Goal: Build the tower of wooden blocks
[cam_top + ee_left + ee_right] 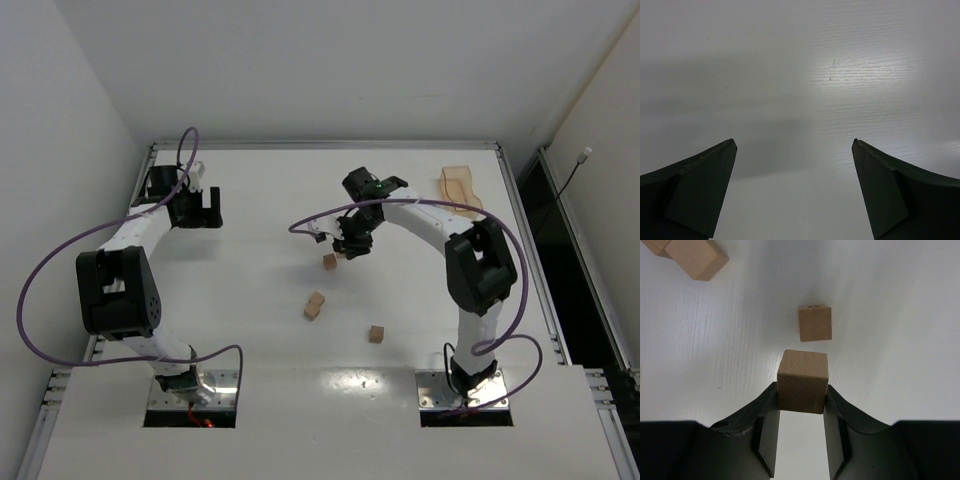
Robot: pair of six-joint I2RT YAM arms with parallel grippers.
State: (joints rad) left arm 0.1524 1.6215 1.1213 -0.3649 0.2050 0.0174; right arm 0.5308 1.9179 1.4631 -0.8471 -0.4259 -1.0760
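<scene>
Right tool [802,389] clenched on one wooden cube [802,375], pinched by its side faces and apparently held clear of the table [900,340]. A loose cube [815,324] lies just ahead, with two more cubes [695,257] touching each other further off. Left tool [795,145] released, jaws wide, well away at the far left. To stack well, centre the held cube over the loose cube, square the edges, lower until the faces meet, then let go gently.

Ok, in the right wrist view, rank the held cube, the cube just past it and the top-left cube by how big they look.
1. The held cube and the top-left cube: too close to rank; the frame crops the top-left one.
2. The cube past it: smallest, though it lies farther from the camera.
</scene>
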